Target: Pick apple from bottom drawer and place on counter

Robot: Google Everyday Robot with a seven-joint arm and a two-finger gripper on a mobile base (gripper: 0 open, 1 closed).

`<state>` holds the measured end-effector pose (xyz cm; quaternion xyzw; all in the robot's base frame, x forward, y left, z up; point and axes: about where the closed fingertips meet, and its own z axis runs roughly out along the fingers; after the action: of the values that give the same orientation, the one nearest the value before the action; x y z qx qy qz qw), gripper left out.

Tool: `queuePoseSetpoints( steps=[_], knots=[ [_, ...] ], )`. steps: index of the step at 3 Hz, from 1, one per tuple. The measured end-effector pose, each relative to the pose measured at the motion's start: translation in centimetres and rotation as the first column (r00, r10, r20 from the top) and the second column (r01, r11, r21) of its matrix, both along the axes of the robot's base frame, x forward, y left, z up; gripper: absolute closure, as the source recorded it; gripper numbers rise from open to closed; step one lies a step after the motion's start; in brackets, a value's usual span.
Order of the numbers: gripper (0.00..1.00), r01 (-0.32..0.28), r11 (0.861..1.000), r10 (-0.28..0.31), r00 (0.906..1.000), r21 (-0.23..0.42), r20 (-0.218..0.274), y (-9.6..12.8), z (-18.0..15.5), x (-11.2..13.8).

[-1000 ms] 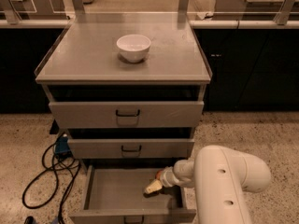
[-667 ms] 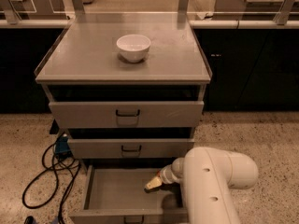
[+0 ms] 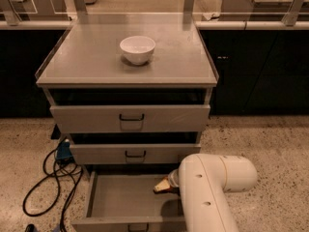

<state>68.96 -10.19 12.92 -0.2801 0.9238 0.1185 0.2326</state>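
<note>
The robot is working on the reach-and-grasp step. Its white arm (image 3: 212,182) is coming in from the near right, and the hand (image 3: 161,186) is hanging low inside the bottom drawer (image 3: 120,199), toward that drawer's right side. Whether the hand is open, closed or gripping anything cannot be told from this view.

The apple is not showing anywhere. The bare part of the drawer floor to the left of the hand is holding nothing, so the fruit is probably lying under the hand or behind the arm, at the right of the drawer.

If so, the next move is calling for a firm closing on the apple. After that comes a lift straight up past the front of the middle drawer (image 3: 135,153), which is overhanging the far part of the bottom one, and then a carry up to the surface (image 3: 87,57).

On that surface a white bowl (image 3: 137,49) is sitting slightly near of centre, and nothing is visible inside it. Bare room is lying to its left, right and near side. The top drawer (image 3: 130,118) is looking shut or nearly so.
</note>
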Motion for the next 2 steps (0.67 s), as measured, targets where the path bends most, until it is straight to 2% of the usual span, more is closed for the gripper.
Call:
queuePoseSetpoints(
  steps=[1,2],
  knots=[
    [0.19,0.0,1.0,0.0,1.0,0.0,0.0,0.0,0.0,0.0],
    [0.42,0.0,1.0,0.0,1.0,0.0,0.0,0.0,0.0,0.0]
  ],
)
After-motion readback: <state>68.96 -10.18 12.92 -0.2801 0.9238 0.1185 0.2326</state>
